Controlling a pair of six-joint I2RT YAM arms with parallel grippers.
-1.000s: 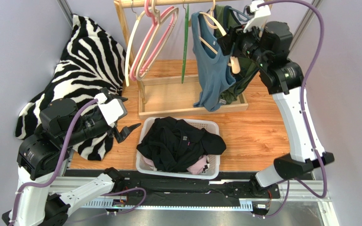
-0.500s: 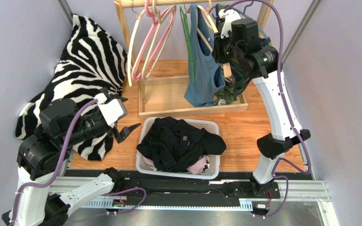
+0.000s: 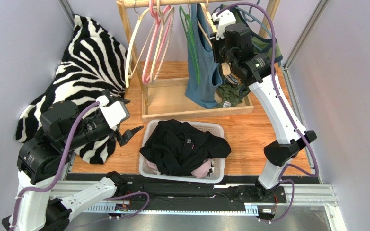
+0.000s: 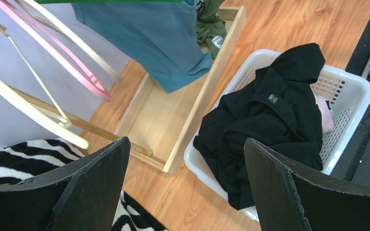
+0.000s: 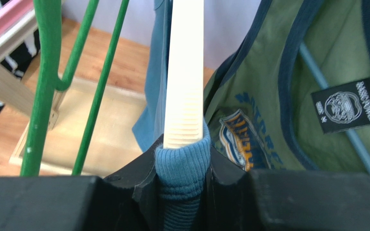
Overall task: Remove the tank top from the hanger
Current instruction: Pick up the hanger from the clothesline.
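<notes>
right pincer [image 5: 182,161] clamped on ribbed strap of the blue tank top [image 3: 197,82] where it rides the cream hanger [image 5: 184,72], likely to slip it off; left pincer [image 4: 186,144] apart, idle.

The left arm [image 3: 26,198] and right arm [image 3: 281,108] share smooth white moulded link shells and bulky black joint housings [image 3: 283,153]. A lilac cable [image 3: 67,142] runs along each arm. A boxy white wrist block [image 3: 116,111] caps each one. The left fingers [image 4: 90,192] are matt black wedges with rough, chipped edges; the right fingers [image 5: 42,202] are the same matt black
</notes>
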